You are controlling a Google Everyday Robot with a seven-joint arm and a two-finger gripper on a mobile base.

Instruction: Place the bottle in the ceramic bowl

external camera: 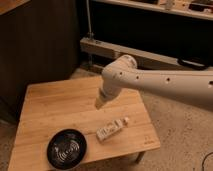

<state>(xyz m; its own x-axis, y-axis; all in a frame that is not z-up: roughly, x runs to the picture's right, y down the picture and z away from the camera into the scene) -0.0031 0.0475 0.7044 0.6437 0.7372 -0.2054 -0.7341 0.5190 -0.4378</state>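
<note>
The small cream-white bottle (110,129) lies on its side on the wooden table (55,107), near the front right, cap pointing right. The black glossy ceramic bowl (66,148) sits on the table's front left, a short way left of the bottle. My white arm reaches in from the right, and the gripper (101,102) hangs above the table's middle, up and slightly left of the bottle, holding nothing.
The table's right edge and front edge are close to the bottle. A speckled floor (180,135) lies to the right. A dark wall and a low ledge with a pole (89,30) stand behind the table.
</note>
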